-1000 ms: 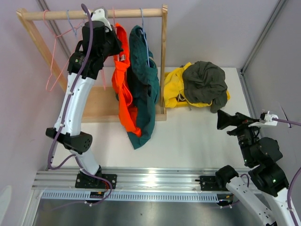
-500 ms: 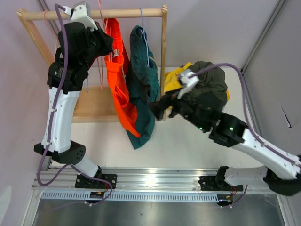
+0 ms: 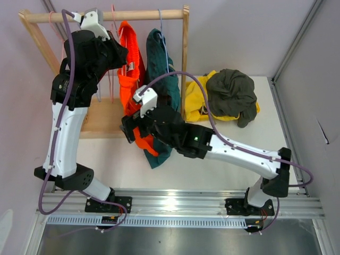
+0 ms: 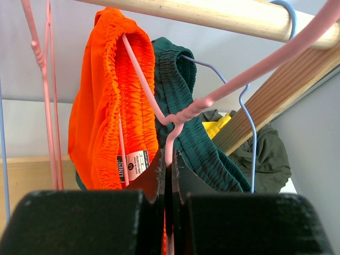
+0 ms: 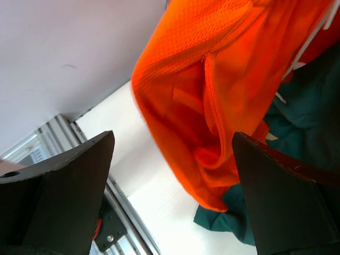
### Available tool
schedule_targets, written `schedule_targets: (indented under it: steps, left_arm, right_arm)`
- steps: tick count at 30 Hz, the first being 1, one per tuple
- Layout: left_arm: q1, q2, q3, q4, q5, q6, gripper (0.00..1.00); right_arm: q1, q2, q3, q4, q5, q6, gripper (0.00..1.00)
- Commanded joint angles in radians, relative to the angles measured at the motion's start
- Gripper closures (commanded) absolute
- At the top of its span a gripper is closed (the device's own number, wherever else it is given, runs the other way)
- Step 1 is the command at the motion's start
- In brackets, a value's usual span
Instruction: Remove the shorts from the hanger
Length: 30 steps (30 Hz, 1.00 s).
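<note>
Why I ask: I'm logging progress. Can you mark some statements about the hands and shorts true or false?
1. The left hand is shut on the pink hanger. True.
2. The right hand grips the orange shorts. False: it is open, close to them.
3. The olive shorts lie on the yellow shorts. True.
4. The teal shorts lie beside them. False: they hang from the rail.
</note>
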Motion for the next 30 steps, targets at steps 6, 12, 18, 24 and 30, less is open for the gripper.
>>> schedule_targets:
  steps: [6, 12, 18, 24, 30]
  left_arm:
    - [-0.001, -0.106, -0.007, 0.070, 0.024, 0.013, 1.00]
    - [0.019, -0.123, -0.003, 0.052, -0.008, 0.038, 1.00]
    - [0.064, -0.106, -0.006, 0.066, -0.045, 0.062, 1.00]
    - [0.125, -0.066, 0.029, 0.090, -0.048, 0.064, 1.00]
    - [0.127, -0.038, 0.060, 0.054, 0.007, 0.038, 1.00]
  right_arm:
    - [-0.033, 0.160, 0.125, 0.150, 0.022, -0.048, 0.27]
    - [0.004, 0.145, 0.082, 0.190, 0.058, -0.072, 1.00]
    - [0.201, 0.004, -0.145, 0.227, 0.243, -0.002, 1.00]
    - [0.404, -0.029, -0.271, 0.190, 0.403, 0.115, 1.00]
    - [0.423, -0.007, -0.275, 0.216, 0.445, 0.126, 1.00]
